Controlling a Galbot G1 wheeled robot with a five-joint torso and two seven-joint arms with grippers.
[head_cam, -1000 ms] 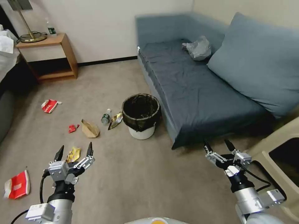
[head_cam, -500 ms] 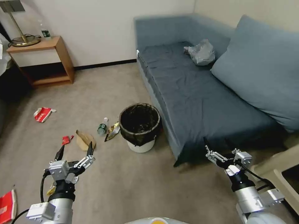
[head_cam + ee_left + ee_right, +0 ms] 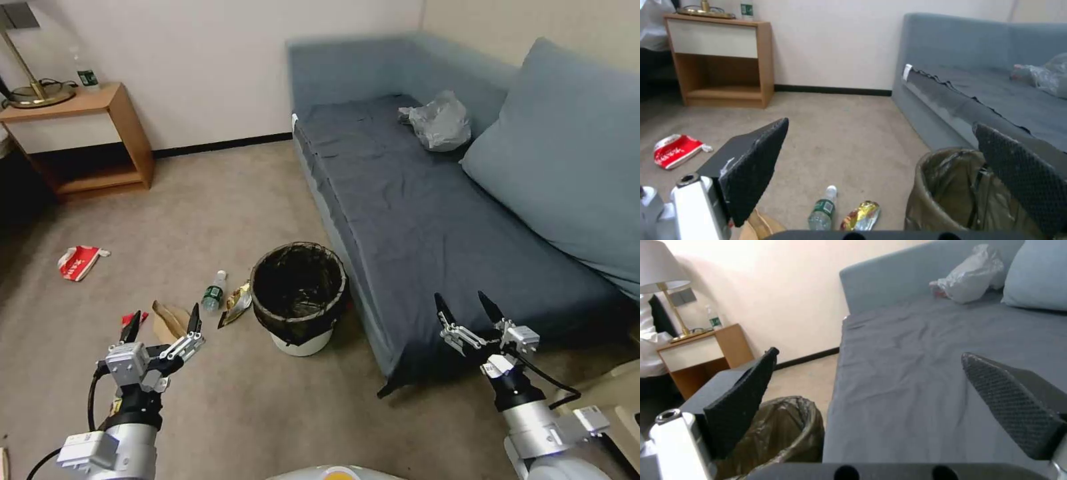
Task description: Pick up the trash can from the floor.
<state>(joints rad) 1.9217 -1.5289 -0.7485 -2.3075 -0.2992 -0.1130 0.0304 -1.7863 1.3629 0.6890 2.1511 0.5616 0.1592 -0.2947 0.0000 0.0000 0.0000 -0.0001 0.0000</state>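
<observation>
The trash can [image 3: 300,297], a small round white bin with a black liner folded over its rim, stands upright on the tan carpet floor [image 3: 220,200] beside the sofa's front corner. In the wrist views the trash can [image 3: 960,196] [image 3: 773,433] sits just beyond each gripper's fingers. My left gripper [image 3: 163,319] hovers open to the can's left and nearer me, holding nothing. Over the sofa's front edge my right gripper [image 3: 463,305] hangs open to the can's right, also holding nothing.
Litter lies left of the can: a plastic bottle [image 3: 213,292], a gold wrapper [image 3: 235,305], a brown paper bag [image 3: 167,320], red wrappers [image 3: 77,260]. The dark blue sofa [image 3: 427,213] carries a grey plastic bag [image 3: 440,121]. A wooden nightstand [image 3: 80,140] stands at the far left wall.
The camera has moved forward and turned: the trash can and sofa now sit lower and nearer in the head view. Both grippers hold the same open pose.
</observation>
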